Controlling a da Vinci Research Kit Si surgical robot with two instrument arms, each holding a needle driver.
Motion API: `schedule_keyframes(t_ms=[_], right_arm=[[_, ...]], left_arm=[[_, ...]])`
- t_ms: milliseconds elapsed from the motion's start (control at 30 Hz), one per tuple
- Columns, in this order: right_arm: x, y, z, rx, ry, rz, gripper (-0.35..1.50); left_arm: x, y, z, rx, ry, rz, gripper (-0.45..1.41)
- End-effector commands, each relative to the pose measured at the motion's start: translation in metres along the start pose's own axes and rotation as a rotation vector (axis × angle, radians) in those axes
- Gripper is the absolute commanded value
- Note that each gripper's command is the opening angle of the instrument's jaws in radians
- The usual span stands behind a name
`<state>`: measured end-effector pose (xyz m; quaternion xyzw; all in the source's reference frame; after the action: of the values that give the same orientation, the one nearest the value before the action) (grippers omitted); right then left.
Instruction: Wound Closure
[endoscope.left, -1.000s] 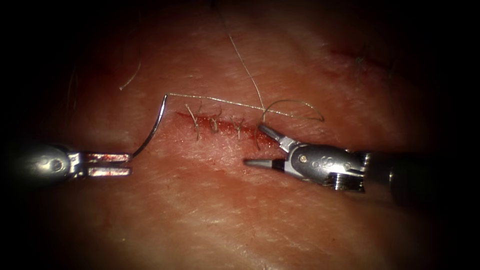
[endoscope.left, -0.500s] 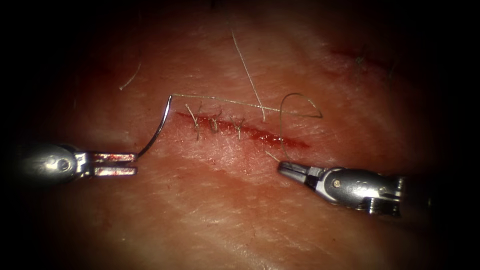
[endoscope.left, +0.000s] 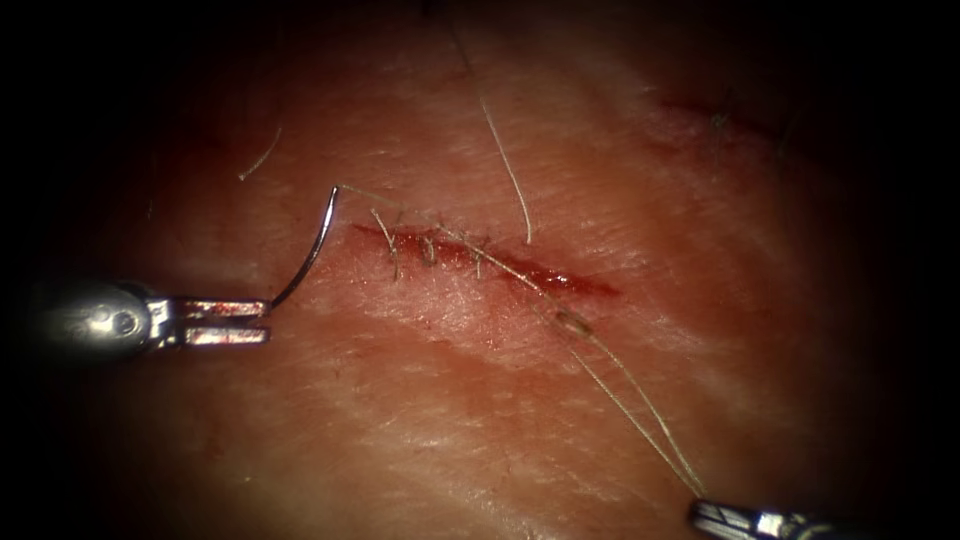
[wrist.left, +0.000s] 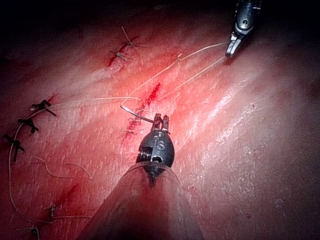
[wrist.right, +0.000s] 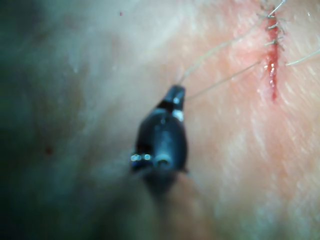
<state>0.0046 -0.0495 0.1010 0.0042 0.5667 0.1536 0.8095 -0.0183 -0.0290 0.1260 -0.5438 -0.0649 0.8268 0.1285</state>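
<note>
The tissue (endoscope.left: 480, 400) carries a slanting cut (endoscope.left: 560, 280) with several stitches (endoscope.left: 430, 245) on its left part. My left tool (endoscope.left: 265, 321) sits left of the cut, shut on one end of the curved needle (endoscope.left: 312, 250). The needle stands free of the tissue and arcs up toward the cut's left end. Thread (endoscope.left: 520, 280) leaves the needle's upper end, crosses the cut and runs as two taut strands (endoscope.left: 640, 410) to my right tool (endoscope.left: 698, 512), shut on it at the lower right. The left wrist view has the left tool (wrist.left: 161, 120), needle (wrist.left: 132, 112) and right tool (wrist.left: 234, 48). Right tool (wrist.right: 176, 95) holds thread (wrist.right: 220, 82).
A loose strand (endoscope.left: 508, 170) rises from the cut toward the top. A short cut end of thread (endoscope.left: 262, 155) lies at the upper left. Older dark stitches (wrist.left: 30, 122) and red fluid (wrist.left: 152, 92) mark the tissue around the left tool.
My right tool shut on the thread at the cut's right end and moved away down and right, pulling the loop out into taut strands. The left tool with the needle barely shifted.
</note>
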Motion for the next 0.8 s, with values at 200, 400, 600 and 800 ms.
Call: schedule_keyframes(t_ms=[200, 400, 600, 800], right_arm=[[0.0020, -0.0047, -0.0011, 0.094, 0.028, -0.008, -0.35], [0.0044, -0.0079, -0.0026, 0.180, 0.027, -0.020, -0.35], [0.0051, -0.0092, -0.0026, 0.220, 0.019, -0.029, -0.35], [0.0050, -0.0073, -0.0013, 0.167, 0.004, -0.017, 1.21]], left_arm=[[-0.0008, 0.0000, 0.0003, 0.004, 0.000, 0.000, -0.45], [-0.0013, -0.0005, -0.0004, 0.016, 0.002, 0.000, -0.45], [-0.0017, -0.0009, -0.0011, 0.023, 0.003, -0.001, -0.45], [-0.0016, -0.0006, -0.0013, 0.025, 0.001, -0.002, -0.45]])
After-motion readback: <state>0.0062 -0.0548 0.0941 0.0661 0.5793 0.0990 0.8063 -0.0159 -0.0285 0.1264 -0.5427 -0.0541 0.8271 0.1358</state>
